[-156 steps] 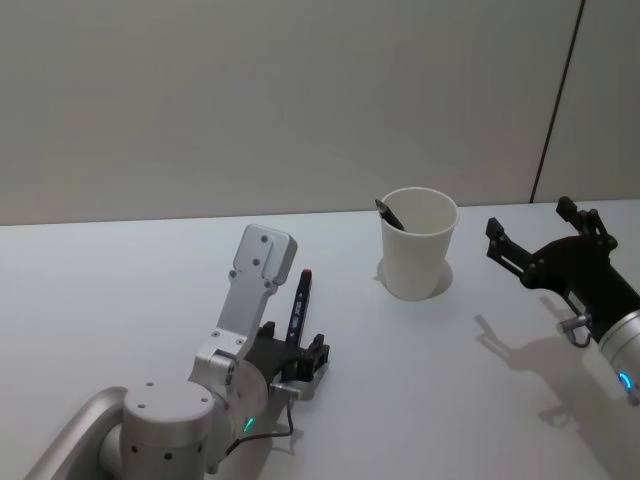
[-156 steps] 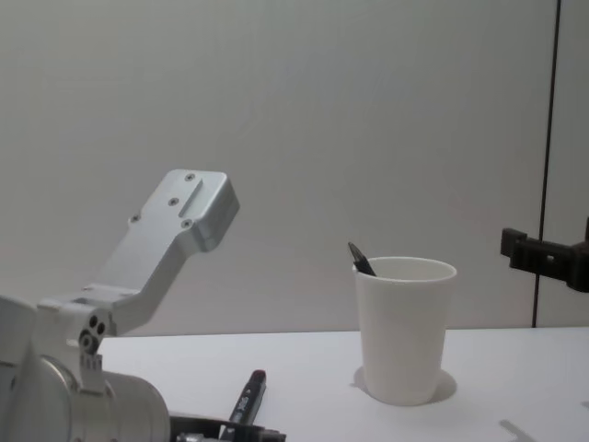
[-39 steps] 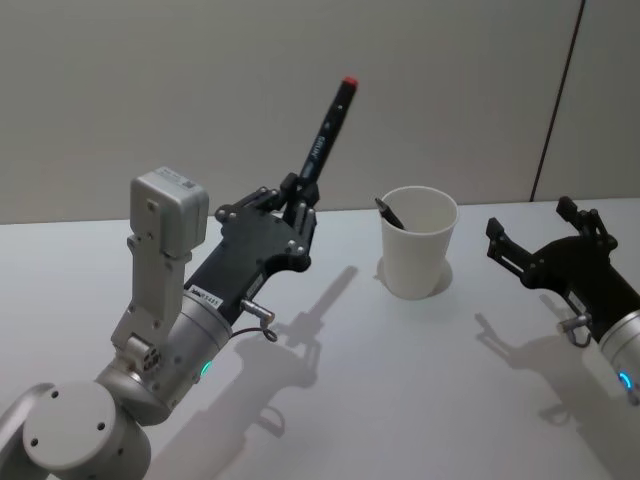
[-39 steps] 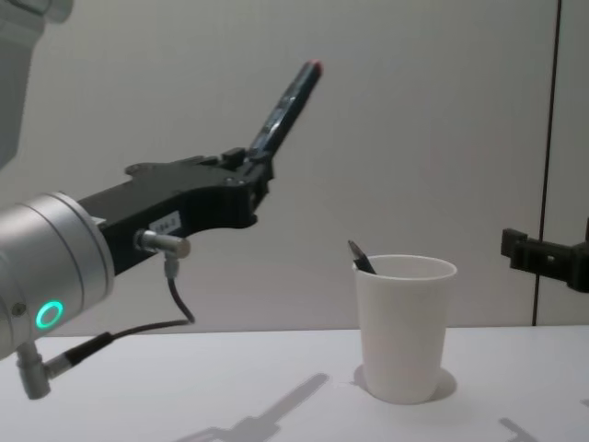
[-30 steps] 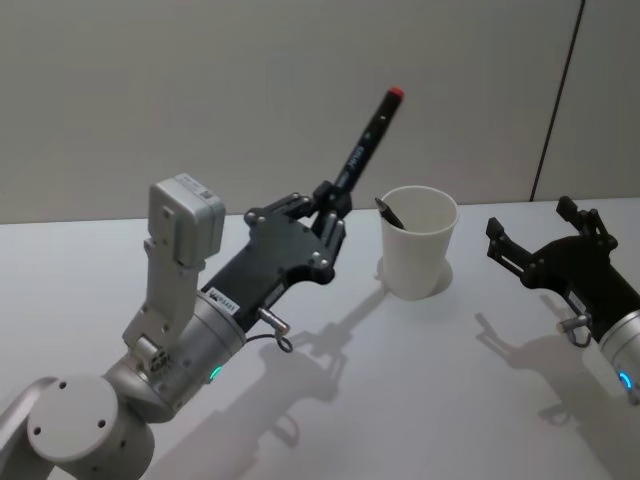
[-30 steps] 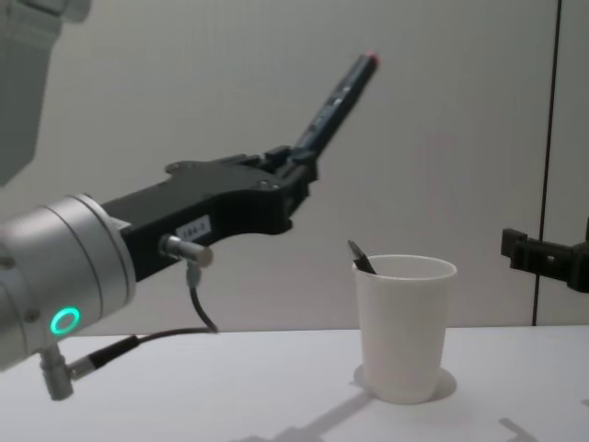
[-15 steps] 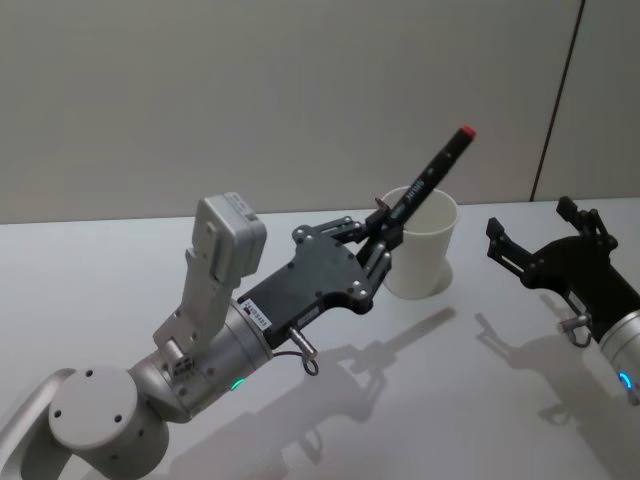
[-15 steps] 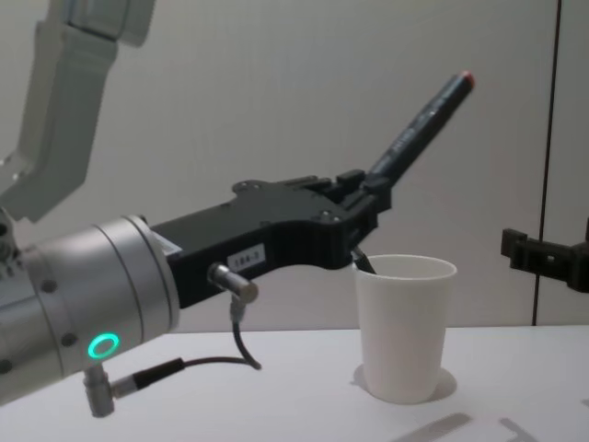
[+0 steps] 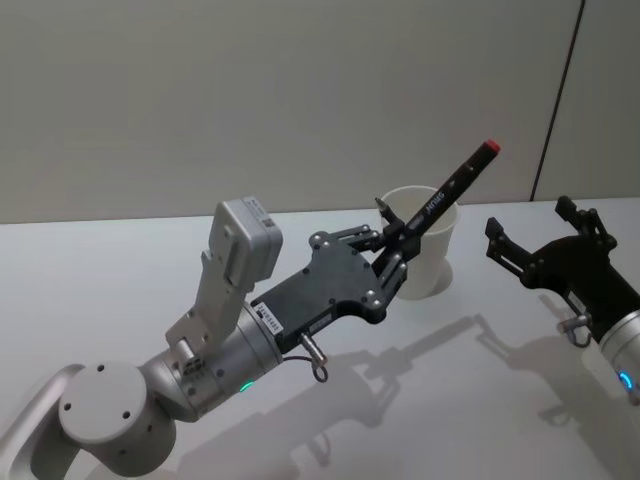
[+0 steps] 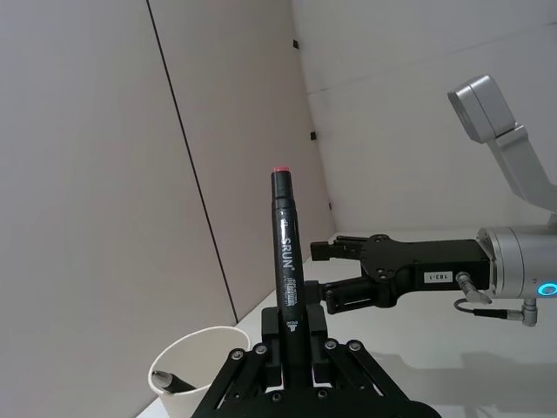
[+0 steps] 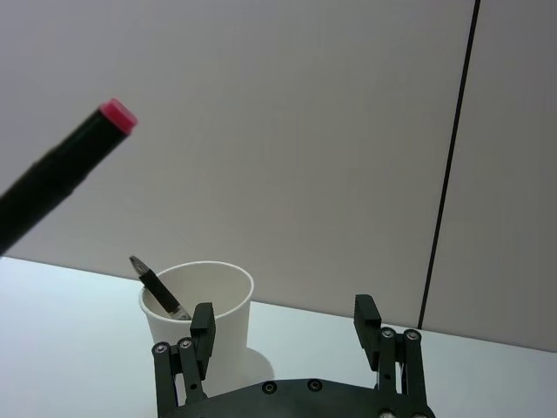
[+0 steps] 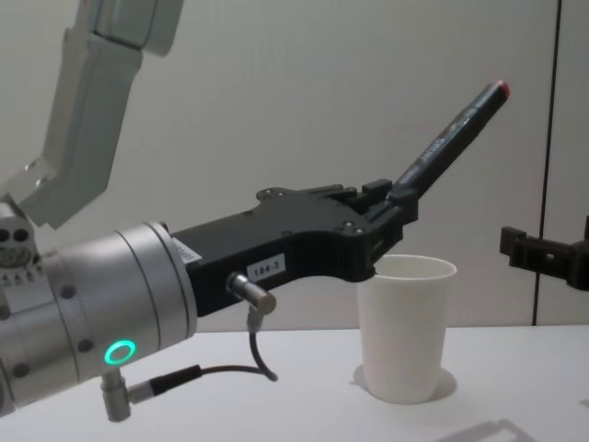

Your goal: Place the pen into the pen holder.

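Now, pen: a black marker-style pen point(image 9: 445, 190) with a red end cap and white lettering on its barrel, held off the bench and outside the cup.
Pen's pose: tilted, with the red end highest and pointing up and to the robot's right; in the chest view point(image 12: 451, 138) it slants across the air above the cup's mouth.
Left gripper point(image 9: 392, 240): black, reaching forward from the robot's left; its jaws are clenched on the pen's lower end. In the chest view point(image 12: 391, 207) it hangs just above the cup's left rim.
Left wrist view: the pen point(image 10: 285, 261) stands straight out from the left gripper point(image 10: 291, 326), with the cup point(image 10: 196, 361) beside and below it.
Pen holder: a plain white tapered paper cup point(image 9: 432, 262) with a rolled rim, upright on the bench point(image 12: 405, 331).
In the cup: a second, dark pen point(image 11: 157, 287) leans against the inside of the rim, its tip poking above it.
Right gripper point(image 9: 530, 218): black, well to the right of the cup and apart from it; its jaws are spread and grasp nothing point(image 11: 285, 313).
Bench: a bare white surface point(image 9: 120, 270) in front of a pale wall.
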### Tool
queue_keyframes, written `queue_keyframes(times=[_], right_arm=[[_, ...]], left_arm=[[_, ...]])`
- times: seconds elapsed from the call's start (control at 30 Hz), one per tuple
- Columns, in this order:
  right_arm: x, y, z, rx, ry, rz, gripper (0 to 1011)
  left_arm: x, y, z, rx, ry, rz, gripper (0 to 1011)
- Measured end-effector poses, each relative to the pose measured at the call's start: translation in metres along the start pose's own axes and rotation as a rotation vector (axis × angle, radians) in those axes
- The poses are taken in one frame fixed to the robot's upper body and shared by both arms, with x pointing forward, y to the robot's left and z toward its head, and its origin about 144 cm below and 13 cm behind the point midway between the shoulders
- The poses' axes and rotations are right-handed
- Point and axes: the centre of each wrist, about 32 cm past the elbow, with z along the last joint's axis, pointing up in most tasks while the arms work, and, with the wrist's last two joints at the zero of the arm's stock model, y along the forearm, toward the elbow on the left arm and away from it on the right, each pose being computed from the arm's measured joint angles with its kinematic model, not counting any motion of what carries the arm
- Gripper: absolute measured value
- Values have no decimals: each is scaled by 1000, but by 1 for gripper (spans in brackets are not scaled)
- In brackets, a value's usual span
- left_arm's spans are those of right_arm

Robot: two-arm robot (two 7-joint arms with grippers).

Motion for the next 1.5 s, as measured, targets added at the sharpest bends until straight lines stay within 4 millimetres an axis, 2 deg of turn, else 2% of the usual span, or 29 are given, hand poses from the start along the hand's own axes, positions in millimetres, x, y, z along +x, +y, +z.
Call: queue_keyframes(times=[0.4,0.97,1.5], right_arm=[[5,-12,14,6,88,88,1001],[26,-45,42,-63,374,233,1001],[22,-45,53,-71,636,291,1001]], left_arm=[[0,-2,-1,2,1,-16,178],[0,-2,-1,3,1,-23,178],[0,-2,-1,2,1,-25,178]])
